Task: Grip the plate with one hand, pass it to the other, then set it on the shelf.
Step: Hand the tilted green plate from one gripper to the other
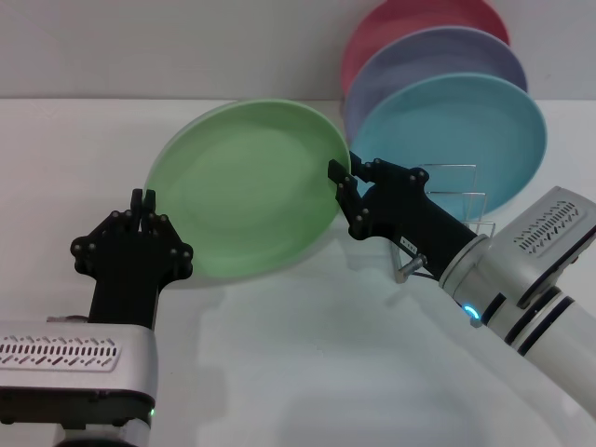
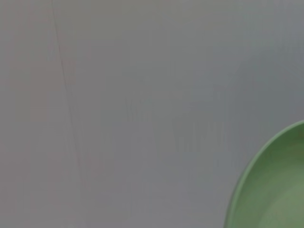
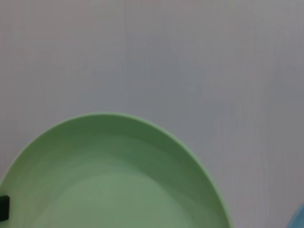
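The light green plate (image 1: 247, 186) is held tilted up off the white table, its hollow facing me. My right gripper (image 1: 343, 191) is shut on the plate's right rim. One black fingertip (image 3: 4, 208) shows at the rim in the right wrist view, where the plate (image 3: 114, 180) fills the lower part. My left gripper (image 1: 142, 203) is shut on the plate's lower left rim. The left wrist view shows only an edge of the plate (image 2: 270, 190). The silver wire rack (image 1: 458, 197) stands behind the right gripper.
A light blue plate (image 1: 466, 140), a purple plate (image 1: 438, 60) and a pink plate (image 1: 410, 23) stand upright in the rack at the back right. The white table (image 1: 307, 354) stretches in front of both arms.
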{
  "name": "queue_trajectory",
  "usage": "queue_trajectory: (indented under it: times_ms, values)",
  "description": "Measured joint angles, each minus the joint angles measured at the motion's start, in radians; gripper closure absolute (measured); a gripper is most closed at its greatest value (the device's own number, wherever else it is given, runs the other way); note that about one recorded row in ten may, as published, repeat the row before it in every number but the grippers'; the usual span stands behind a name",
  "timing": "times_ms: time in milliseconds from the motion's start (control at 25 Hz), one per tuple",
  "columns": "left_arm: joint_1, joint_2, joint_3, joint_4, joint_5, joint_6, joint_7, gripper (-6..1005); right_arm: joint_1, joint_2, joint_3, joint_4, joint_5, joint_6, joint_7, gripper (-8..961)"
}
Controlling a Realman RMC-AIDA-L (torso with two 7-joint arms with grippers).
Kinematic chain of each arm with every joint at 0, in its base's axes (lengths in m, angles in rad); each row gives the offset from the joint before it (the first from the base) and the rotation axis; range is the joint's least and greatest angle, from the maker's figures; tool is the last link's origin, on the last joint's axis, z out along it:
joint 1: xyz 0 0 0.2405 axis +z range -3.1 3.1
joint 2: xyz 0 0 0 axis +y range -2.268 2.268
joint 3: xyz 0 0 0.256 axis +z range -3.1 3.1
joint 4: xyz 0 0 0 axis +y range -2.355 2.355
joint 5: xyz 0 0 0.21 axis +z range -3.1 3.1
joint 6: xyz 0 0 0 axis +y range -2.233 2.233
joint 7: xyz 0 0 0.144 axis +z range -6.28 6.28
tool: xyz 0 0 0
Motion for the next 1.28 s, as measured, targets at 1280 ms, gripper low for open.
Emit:
queue_trajectory:
  times_ms: [1280]
  values:
    - [-0.001, 0.000, 0.000, -0.003, -0.001, -0.004, -0.007, 968, -0.001, 0.000, -0.001, -0.013, -0.020, -0.001, 0.000, 808]
